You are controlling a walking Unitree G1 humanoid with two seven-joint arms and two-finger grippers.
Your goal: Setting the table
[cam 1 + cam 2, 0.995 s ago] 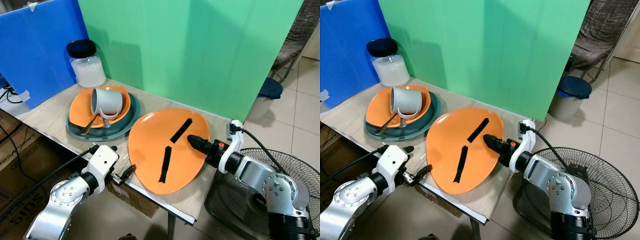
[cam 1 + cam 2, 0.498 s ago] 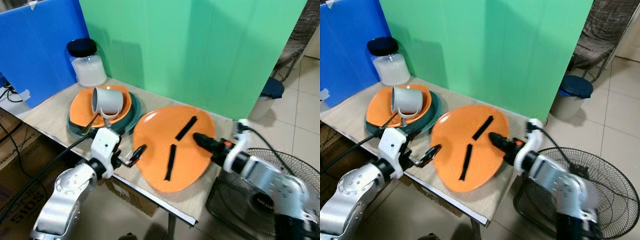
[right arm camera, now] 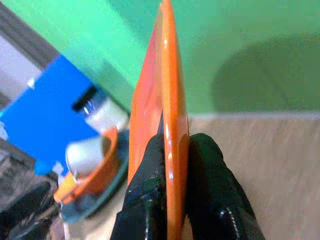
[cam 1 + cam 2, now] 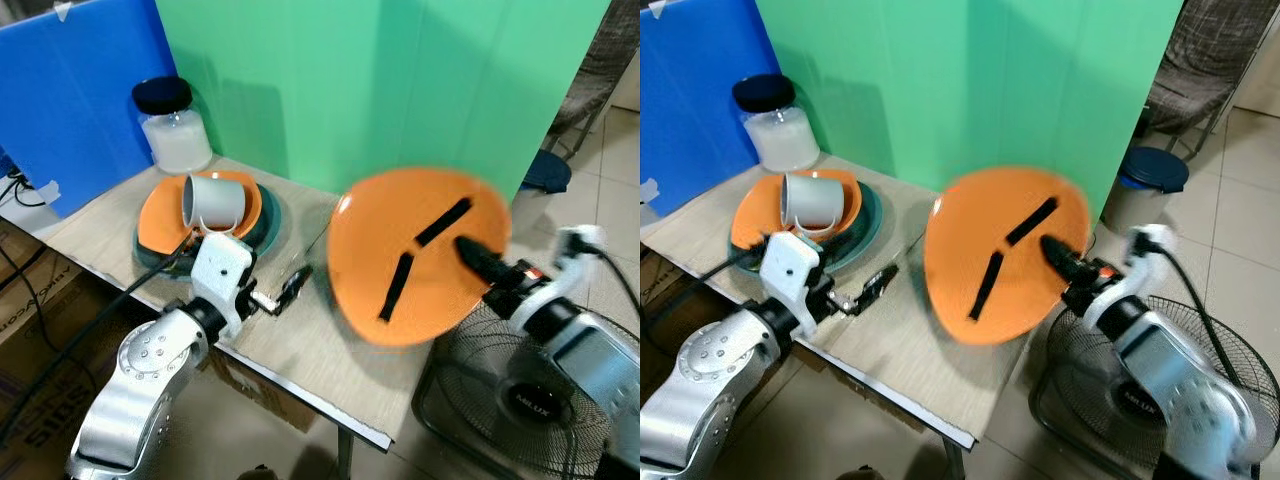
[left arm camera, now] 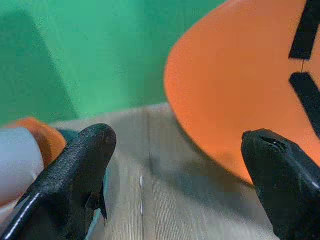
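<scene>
Right gripper (image 3: 172,165) of ours pinches big orange plate (image 4: 415,255) by its rim, tilted up off the wooden table (image 4: 300,345). Left gripper (image 4: 290,287), fingers spread w/ nothing between, hovers over tabletop beside plate, near stacked dishes (image 4: 205,215).

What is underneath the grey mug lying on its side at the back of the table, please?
The grey mug rests on a small orange plate, which sits on a larger dark green plate. A spoon handle pokes out beneath it; the spoon's bowl is hidden.
</scene>
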